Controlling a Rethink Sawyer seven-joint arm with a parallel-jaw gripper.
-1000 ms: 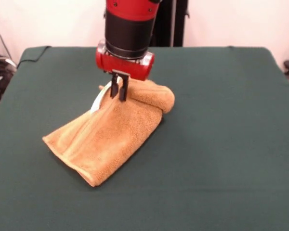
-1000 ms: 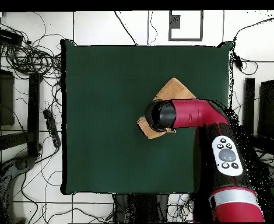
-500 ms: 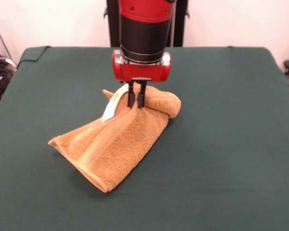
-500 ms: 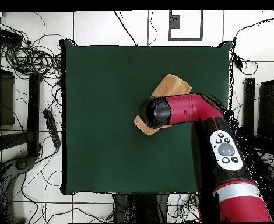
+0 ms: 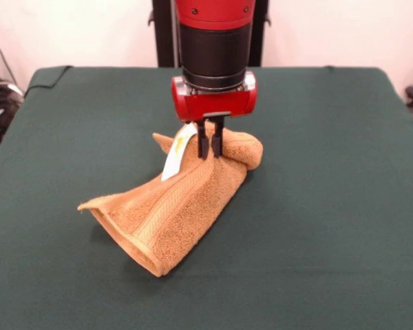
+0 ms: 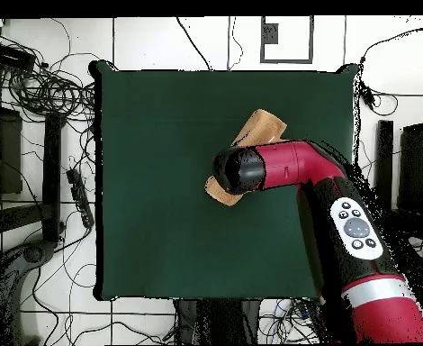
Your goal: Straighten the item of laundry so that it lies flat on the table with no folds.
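The orange-tan terry towel (image 5: 175,210) lies folded and bunched on the green table (image 5: 330,206), near its middle. My gripper (image 5: 210,152) is shut on a fold of the towel and holds that part lifted. The rest drapes down toward the front left, with a woven band along its raised edge. A small white label (image 5: 177,155) hangs beside the fingers. A rolled part lies just right of the gripper. In the overhead view the arm covers most of the towel (image 6: 258,126); the gripper itself is hidden there.
The table's green cloth (image 6: 161,180) reaches well beyond the towel on every side. Cables and stands (image 6: 44,90) lie on the floor off the table's left side in the overhead view.
My gripper has moved to the right in the front view with the towel fold held in it. The towel has been dragged along and its front edge has lifted and curled.
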